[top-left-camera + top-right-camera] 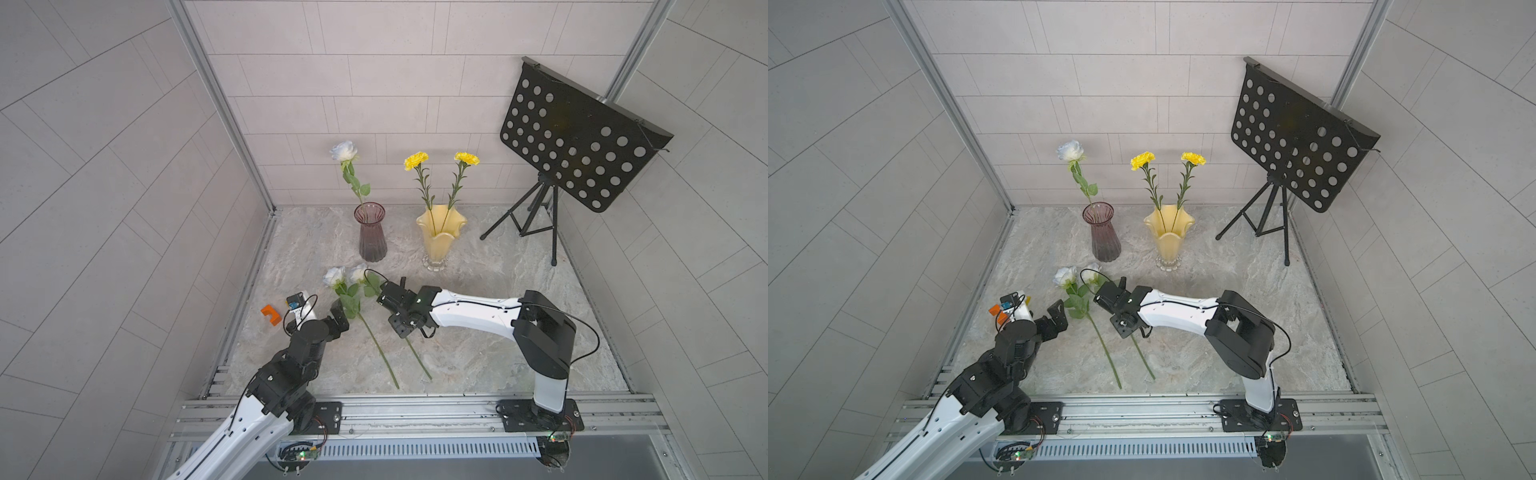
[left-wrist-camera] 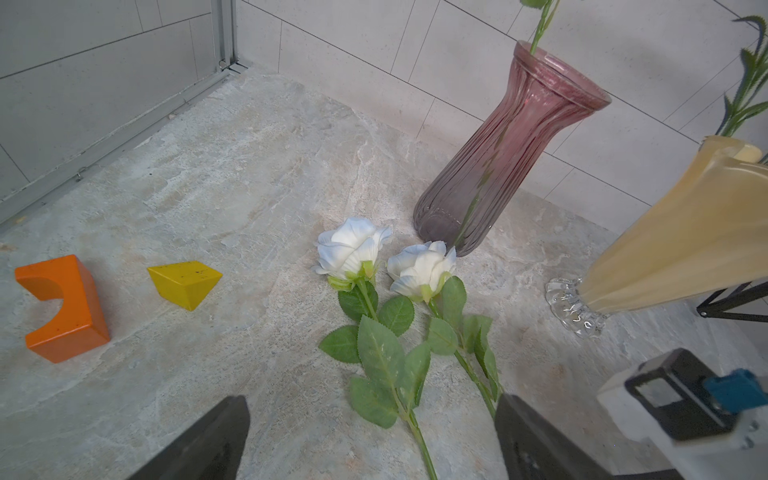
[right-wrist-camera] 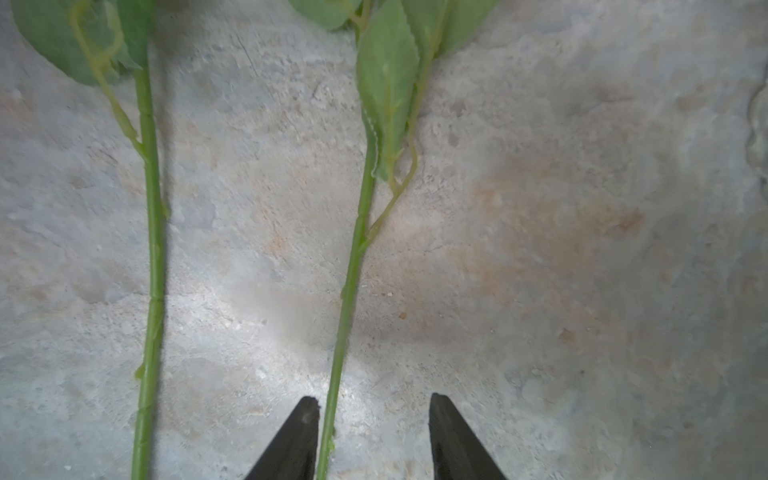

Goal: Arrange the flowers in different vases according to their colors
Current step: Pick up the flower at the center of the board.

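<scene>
Worktop [image 1: 478, 332]: carries both vases at the back and two loose flowers nearer the arms.
Pale yellow vase [image 1: 438, 241]: stands upright to the right of the other vase and holds both yellow carnations [image 1: 416, 161].
Purple glass vase [image 1: 372, 237]: stands upright and holds one white rose [image 1: 344, 151].
Left tool [image 2: 370, 399]: gapes wide above the leaves of the left lying rose [image 1: 334, 276] and grips nothing.
Right tool [image 3: 374, 405]: hangs low with jaws apart, straddles the stem [image 3: 353, 266] of the right lying rose [image 1: 358, 273], and sits just beside it without pinching.
Lying roses: rest flat side by side, blooms toward the purple glass vase, stem ends toward the arms.
Step in hand: looks like the pick-up of the right lying rose, with the yellow flowers sorted and two white ones left.
Next move: calls for closing on the thin stem below the leaves, lifting clear of the neighbouring rose, tipping upright, and threading the stem end into the purple rim.
</scene>
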You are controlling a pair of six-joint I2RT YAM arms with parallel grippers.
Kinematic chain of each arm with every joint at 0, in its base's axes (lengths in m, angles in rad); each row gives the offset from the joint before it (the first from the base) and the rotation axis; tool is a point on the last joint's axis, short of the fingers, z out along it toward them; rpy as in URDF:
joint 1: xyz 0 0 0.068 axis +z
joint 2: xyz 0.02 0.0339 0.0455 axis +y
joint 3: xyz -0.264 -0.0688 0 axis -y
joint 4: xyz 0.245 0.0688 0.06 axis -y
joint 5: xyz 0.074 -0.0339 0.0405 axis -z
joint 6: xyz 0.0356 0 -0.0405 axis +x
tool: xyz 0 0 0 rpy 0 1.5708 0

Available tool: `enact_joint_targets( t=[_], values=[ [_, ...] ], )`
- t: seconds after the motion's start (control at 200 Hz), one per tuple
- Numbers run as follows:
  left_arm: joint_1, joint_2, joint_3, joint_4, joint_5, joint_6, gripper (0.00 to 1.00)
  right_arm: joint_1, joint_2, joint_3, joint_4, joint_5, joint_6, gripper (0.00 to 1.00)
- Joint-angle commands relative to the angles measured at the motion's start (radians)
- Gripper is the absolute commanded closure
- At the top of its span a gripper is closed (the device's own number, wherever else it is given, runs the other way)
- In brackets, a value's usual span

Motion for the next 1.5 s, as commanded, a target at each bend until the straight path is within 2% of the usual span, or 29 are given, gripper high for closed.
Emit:
enact_joint_targets(
  t=[0.0,0.335,0.555,0.745,0.966,1.046,1.141,1.301,1.496],
  values=[
    [0.003,-0.030,-0.010,-0.030,-0.014,0.038,0.00,0.005,0.036,0.031,0.019,-0.018,0.016,0.52],
    [0.005,-0.069,-0.041,-0.034,-0.012,0.037,0.00,-0.029,0.149,0.076,0.050,-0.066,0.026,0.55],
    [0.004,-0.076,-0.042,-0.034,-0.018,0.038,0.00,-0.065,0.168,0.068,0.050,-0.080,0.034,0.69],
    [0.005,-0.091,-0.044,-0.037,-0.021,0.040,0.00,-0.072,0.187,0.056,0.048,-0.094,0.045,0.73],
    [0.004,-0.103,-0.048,-0.041,-0.027,0.040,0.00,-0.072,0.220,0.079,0.029,-0.107,0.061,0.82],
    [0.004,-0.102,-0.047,-0.042,-0.028,0.040,0.00,-0.073,0.223,0.087,0.016,-0.102,0.065,0.89],
    [0.004,-0.102,-0.048,-0.043,-0.029,0.041,0.00,-0.072,0.218,0.097,-0.003,-0.091,0.066,1.00],
    [0.003,-0.104,-0.047,-0.044,-0.033,0.041,0.00,-0.072,0.166,0.097,-0.027,-0.071,0.067,1.00],
    [0.004,-0.111,-0.049,-0.049,-0.047,0.040,0.00,-0.071,0.021,0.063,-0.030,-0.023,0.064,1.00]
  ],
)
